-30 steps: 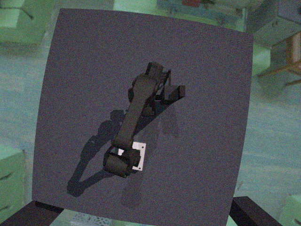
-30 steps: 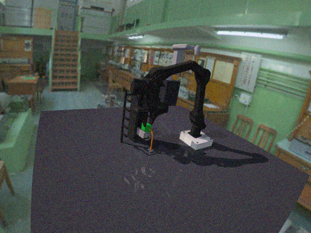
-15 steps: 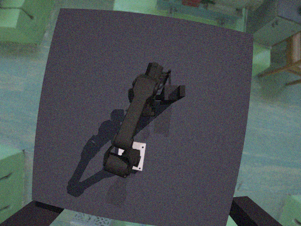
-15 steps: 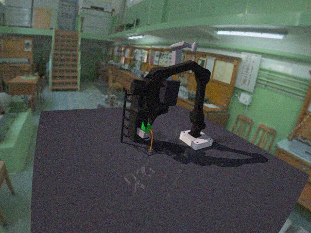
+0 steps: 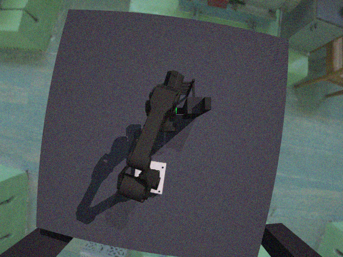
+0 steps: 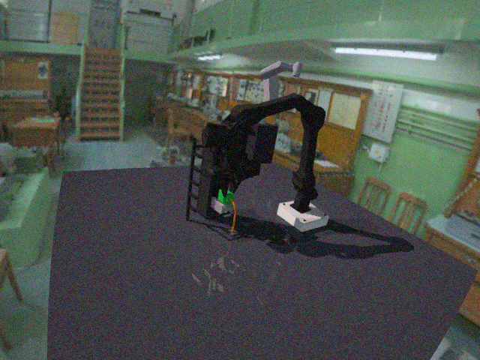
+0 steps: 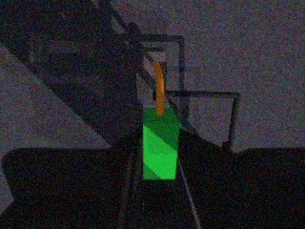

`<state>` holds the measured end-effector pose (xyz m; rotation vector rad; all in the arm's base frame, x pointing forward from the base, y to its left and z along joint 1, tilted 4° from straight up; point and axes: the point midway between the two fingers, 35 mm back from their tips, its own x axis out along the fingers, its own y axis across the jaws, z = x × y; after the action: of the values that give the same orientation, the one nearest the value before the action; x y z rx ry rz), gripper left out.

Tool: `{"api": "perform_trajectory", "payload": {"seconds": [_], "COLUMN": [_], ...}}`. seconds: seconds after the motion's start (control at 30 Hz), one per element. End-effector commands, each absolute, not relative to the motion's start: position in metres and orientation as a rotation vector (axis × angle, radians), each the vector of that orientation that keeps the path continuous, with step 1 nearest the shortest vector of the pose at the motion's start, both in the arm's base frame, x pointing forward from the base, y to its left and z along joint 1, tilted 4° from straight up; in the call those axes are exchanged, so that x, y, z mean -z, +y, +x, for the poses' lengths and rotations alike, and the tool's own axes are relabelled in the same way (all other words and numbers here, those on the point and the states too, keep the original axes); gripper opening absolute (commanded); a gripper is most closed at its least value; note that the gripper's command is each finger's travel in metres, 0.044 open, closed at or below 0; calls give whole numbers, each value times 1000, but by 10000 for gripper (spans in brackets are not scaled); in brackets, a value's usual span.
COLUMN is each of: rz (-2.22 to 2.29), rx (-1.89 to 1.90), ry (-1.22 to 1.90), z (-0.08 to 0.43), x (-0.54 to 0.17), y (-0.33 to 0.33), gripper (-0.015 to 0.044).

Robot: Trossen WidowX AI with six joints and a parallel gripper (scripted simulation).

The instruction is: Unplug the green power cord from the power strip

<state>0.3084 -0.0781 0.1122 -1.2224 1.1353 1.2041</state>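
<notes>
Matt green plug (image 7: 160, 145), plastic-looking.

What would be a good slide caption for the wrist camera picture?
Tool closed on the green plug, its orange cord arching away behind.
</notes>
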Motion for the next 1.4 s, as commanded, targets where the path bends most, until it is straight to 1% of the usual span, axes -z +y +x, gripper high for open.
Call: {"api": "perform_trajectory", "payload": {"seconds": [0.0,0.7,0.87,1.13,1.23,1.27,1.37], "rz": [-1212,-1209,-1208,-1208,-1208,-1207,-1205], "rx": [-1223,-1228,-1230,-1230,-1230,-1231,-1232], "ry": [1107,1104,1104,1104,1103,1103,1101], "z": [309,306,307,307,307,307,305], "x": [-113,-115,-115,-115,-118,-120,-128], "y": [-60,-25,-39,-39,-25,-18,11], "gripper": [0,0,131,341,420,440,440]}}
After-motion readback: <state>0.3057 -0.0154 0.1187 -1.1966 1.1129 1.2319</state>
